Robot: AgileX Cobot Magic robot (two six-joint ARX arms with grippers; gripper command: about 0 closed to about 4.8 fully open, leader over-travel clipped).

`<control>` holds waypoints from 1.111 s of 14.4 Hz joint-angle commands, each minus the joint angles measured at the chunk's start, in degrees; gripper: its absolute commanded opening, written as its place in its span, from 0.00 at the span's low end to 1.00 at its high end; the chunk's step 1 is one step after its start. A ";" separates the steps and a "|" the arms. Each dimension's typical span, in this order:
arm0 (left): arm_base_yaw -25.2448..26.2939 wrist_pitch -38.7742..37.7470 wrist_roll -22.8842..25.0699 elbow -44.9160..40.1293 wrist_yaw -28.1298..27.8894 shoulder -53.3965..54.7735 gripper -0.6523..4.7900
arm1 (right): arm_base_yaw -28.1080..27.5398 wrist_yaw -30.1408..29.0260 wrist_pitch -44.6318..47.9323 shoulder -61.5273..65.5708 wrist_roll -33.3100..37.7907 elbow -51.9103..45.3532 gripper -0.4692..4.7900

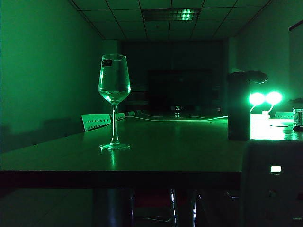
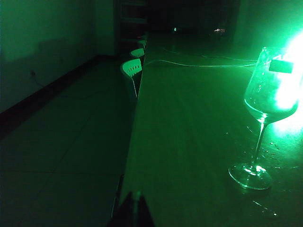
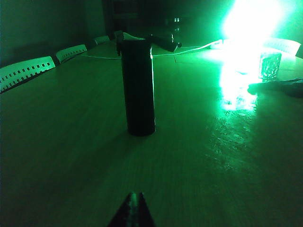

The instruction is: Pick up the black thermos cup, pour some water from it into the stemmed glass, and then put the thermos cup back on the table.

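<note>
The stemmed glass (image 1: 114, 90) stands upright on the table (image 1: 156, 156) left of centre, clear, with a dark label near its rim. It shows again in the left wrist view (image 2: 265, 109). The black thermos cup (image 1: 239, 106) stands upright to the right, its lid-like top jutting sideways, and appears straight ahead in the right wrist view (image 3: 138, 87). My left gripper (image 2: 135, 196) is shut, empty, near the table's edge and well short of the glass. My right gripper (image 3: 135, 196) is shut, empty, low over the table, well short of the thermos. Neither arm shows in the exterior view.
The room is dark with a green cast. Bright lamps (image 1: 265, 98) glare at the back right. A small clear tumbler (image 3: 270, 64) stands near them, far right (image 1: 298, 117). Chair backs (image 1: 96, 121) line the table's left side. A cable (image 1: 175, 118) runs across the far tabletop.
</note>
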 commanded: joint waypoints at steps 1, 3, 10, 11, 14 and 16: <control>0.02 0.55 0.00 -0.04 0.24 0.07 0.11 | 0.00 0.02 0.76 -0.02 0.24 -0.17 0.08; 0.02 0.55 -0.02 -0.04 0.24 0.07 0.11 | 0.00 0.02 0.76 -0.02 0.24 -0.17 0.08; 0.02 1.55 -8.55 1.14 0.83 0.07 1.00 | 0.00 -0.11 -1.05 -0.02 0.24 3.78 0.99; 0.02 1.42 -10.40 3.04 2.86 0.07 1.00 | 0.00 -0.11 -3.74 -0.02 0.11 6.95 1.00; 0.00 -2.84 -11.50 11.34 11.04 0.09 1.00 | 0.00 -0.09 -10.08 0.20 -3.21 17.81 1.00; -0.02 -2.95 -12.72 16.85 11.98 1.03 1.00 | 0.00 -0.13 -9.81 3.63 -3.21 24.79 1.00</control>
